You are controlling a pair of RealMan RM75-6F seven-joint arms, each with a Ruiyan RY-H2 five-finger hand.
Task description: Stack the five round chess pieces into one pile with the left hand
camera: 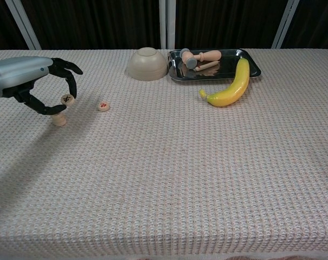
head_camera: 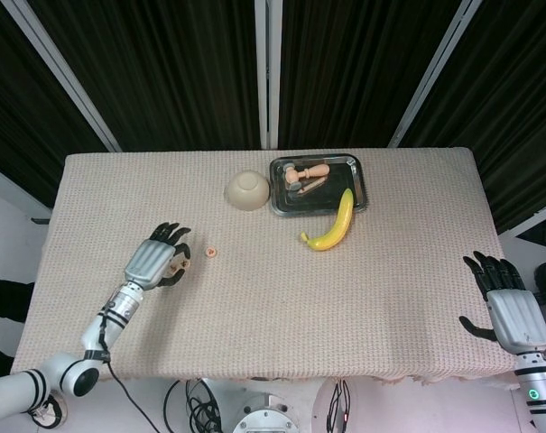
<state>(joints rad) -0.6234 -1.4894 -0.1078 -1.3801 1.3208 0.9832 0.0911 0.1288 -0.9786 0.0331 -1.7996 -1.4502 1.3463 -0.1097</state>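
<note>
1. The left hand point(camera: 42, 86) pinches a round chess piece point(camera: 67, 99) just above a small pile of pieces point(camera: 59, 119) on the table point(camera: 180, 162), positioned to stack it.
2. A red-marked piece point(camera: 103, 106) lies near, unstacked.
3. The right hand point(head_camera: 507, 302) hangs empty, fingers spread, at the table's right edge.

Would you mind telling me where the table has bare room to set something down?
The whole near half of the table is bare, from the banana down to the front edge. It is crowded at the far middle, with the bowl, tray and banana, and at far left, where the left robot hand holds a chess piece over the pile, beside a loose piece.
</note>
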